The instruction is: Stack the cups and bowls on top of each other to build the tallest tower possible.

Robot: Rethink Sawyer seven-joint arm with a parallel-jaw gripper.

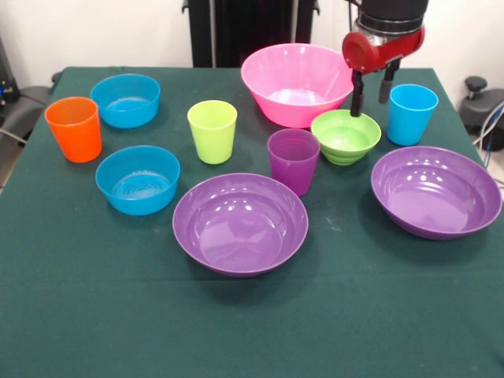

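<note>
Green cloth covers the table (71, 315). Spread wide, the gripper (372, 101) hangs at the green bowl (346, 135), one finger over its far rim, maybe to grab it. Purple cup (293, 160) stands just beside that bowl. No tower yet.

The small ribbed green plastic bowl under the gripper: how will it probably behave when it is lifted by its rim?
The small ribbed green plastic bowl looks rigid, so it should keep its shape. Its surface is glossy, so it may slip in the gripper, whose fingers are still well above the bowl. It looks thin and probably light; held by one edge, it may tilt.
</note>
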